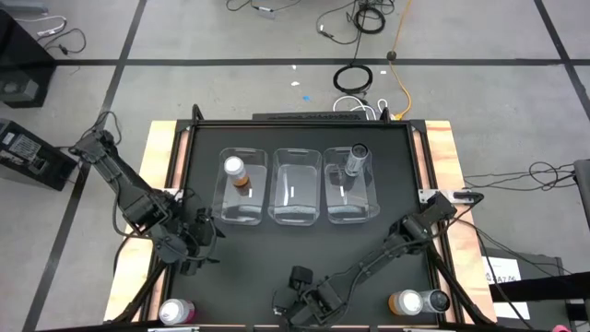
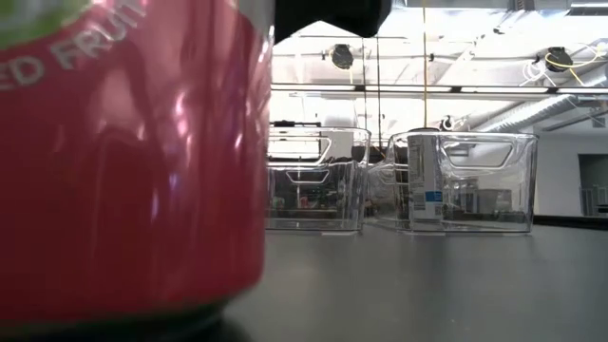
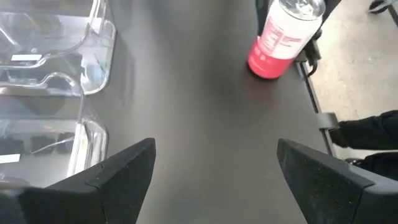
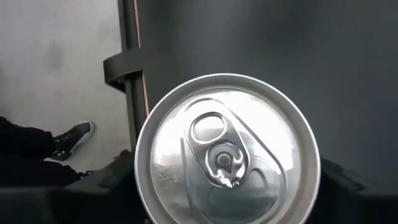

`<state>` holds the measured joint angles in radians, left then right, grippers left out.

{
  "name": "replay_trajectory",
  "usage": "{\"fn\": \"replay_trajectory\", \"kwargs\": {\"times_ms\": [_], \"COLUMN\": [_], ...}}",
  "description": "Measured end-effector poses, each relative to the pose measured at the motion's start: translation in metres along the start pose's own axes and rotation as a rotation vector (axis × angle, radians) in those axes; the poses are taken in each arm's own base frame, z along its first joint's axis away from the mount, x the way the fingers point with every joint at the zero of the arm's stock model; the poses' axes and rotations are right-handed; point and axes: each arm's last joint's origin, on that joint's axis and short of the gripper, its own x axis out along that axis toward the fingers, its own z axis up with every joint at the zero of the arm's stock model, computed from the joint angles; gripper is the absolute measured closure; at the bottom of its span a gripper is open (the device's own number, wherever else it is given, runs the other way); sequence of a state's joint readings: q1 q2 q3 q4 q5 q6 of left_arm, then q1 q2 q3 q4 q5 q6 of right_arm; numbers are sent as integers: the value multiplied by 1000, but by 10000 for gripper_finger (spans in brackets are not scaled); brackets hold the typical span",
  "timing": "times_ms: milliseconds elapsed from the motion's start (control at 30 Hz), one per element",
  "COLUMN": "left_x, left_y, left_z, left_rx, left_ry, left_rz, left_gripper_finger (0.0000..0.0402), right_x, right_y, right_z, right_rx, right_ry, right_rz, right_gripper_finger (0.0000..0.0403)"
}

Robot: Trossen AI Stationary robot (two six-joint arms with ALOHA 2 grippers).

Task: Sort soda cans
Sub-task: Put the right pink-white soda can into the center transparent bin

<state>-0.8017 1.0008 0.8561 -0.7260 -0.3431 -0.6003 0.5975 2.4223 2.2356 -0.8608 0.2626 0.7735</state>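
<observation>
My right gripper [image 1: 297, 297] is at the table's near edge, middle, over a pink can [image 2: 133, 161] whose silver top [image 4: 227, 149] fills the right wrist view. My left gripper [image 1: 198, 242] is open and empty at the near left, with bare table between its fingers [image 3: 214, 155]. A second pink can [image 1: 175, 312] stands at the near left corner. An orange can [image 1: 235, 171] stands in the left bin. A silver can [image 1: 355, 157] stands in the right bin. An orange can [image 1: 406, 302] and a dark can [image 1: 435, 301] stand at the near right. My right gripper comes at the pink can from above, pointing down, one finger [image 4: 115, 180] on each side of its upper part. The can's top hides the places of contact. The can stands upright with its bottom [image 2: 123, 318] on the table.
Three clear bins stand in a row at the table's middle: left [image 1: 243, 198], middle [image 1: 295, 198], which holds no can, and right [image 1: 350, 203]. A person's shoe [image 4: 71, 137] shows on the floor beside the table's edge [image 4: 127, 93].
</observation>
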Motion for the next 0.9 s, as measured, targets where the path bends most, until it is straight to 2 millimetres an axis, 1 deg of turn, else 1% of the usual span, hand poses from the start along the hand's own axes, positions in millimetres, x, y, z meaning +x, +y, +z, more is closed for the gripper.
{"fn": "replay_trajectory", "kwargs": {"times_ms": [33,133,200,300,500,633,700,800,900], "left_x": [0,0,0,0,0,-5,-9,-17,-26], "left_y": [0,-2,-2,-3,-2,1,4,13,20], "left_z": [0,-1,-1,-2,-1,0,0,1,2], "left_rx": [1,3,9,51,90,102,93,72,51], "left_ry": [3,37,55,59,41,22,0,-27,-60], "left_rz": [-6,-56,-84,-94,-70,-70,-56,-35,-22], "left_gripper_finger": [56,56,56,56,56,56,56,56,56], "right_x": [0,-2,-8,-29,-74,-107,-121,-133,-137], "right_y": [-1,-5,-9,-17,-45,-68,-84,-110,-141], "right_z": [1,6,12,26,53,77,89,102,111], "right_rx": [-3,-21,-27,-17,6,50,75,104,163], "right_ry": [0,-5,-12,-40,-91,-180,-227,-253,-221], "right_rz": [0,1,4,5,-49,-63,-87,-170,-267], "right_gripper_finger": [129,131,131,131,131,131,131,131,131]}}
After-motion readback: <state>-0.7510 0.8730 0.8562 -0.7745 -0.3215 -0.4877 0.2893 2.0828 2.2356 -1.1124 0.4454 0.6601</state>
